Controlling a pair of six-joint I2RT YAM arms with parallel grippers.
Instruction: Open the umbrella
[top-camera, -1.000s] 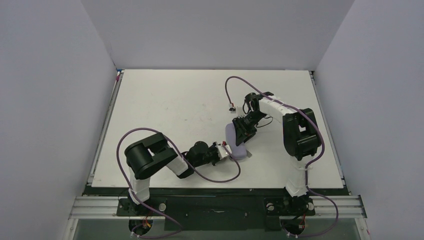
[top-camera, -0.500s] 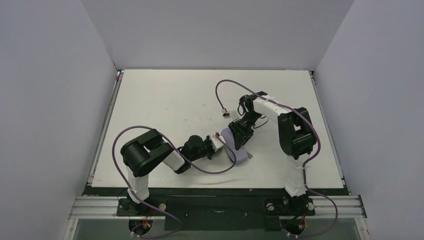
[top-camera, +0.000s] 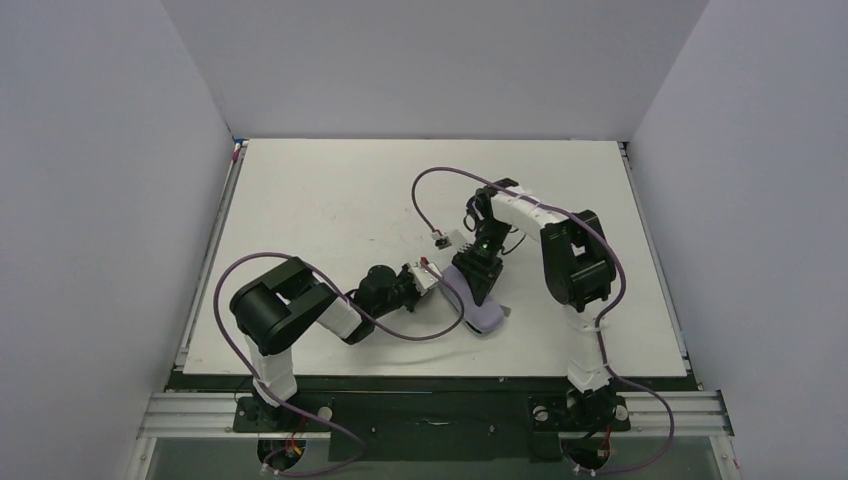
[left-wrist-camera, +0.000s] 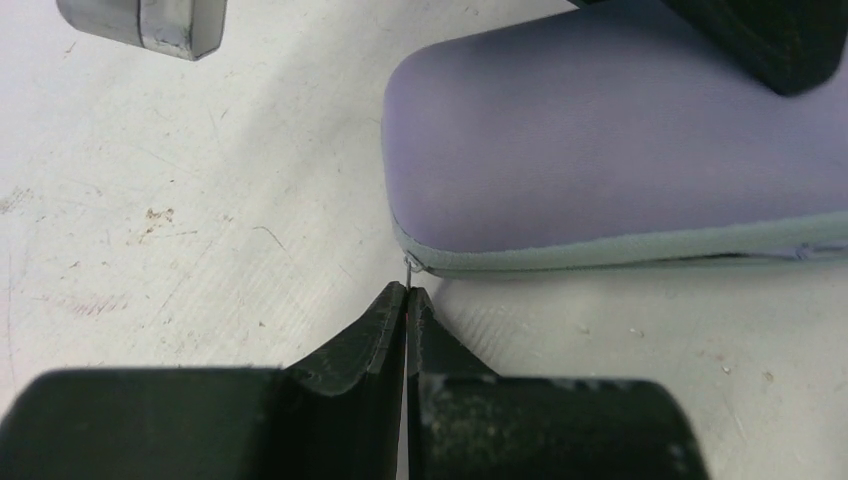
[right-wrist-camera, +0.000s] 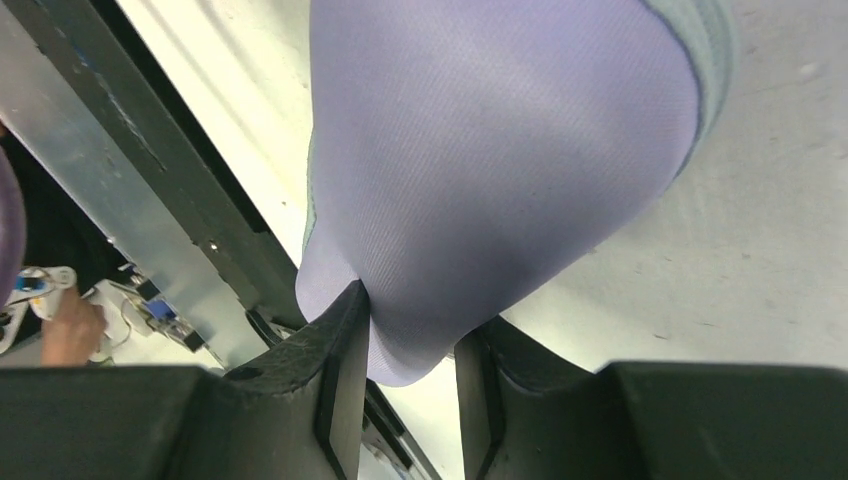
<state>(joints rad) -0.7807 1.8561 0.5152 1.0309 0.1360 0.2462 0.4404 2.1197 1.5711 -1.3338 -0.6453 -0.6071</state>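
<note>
On the counter (top-camera: 330, 200), the right tool (right-wrist-camera: 410, 350) clamps the umbrella (left-wrist-camera: 600, 140); the left tool (left-wrist-camera: 405, 295), closed, meets its corner.

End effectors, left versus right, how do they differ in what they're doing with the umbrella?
The left end effector has its fingers pressed together; the right end effector has its fingers apart. The left one only meets the corner of the umbrella, while the right one clamps around its end. Both are black and touch the same umbrella.
</note>
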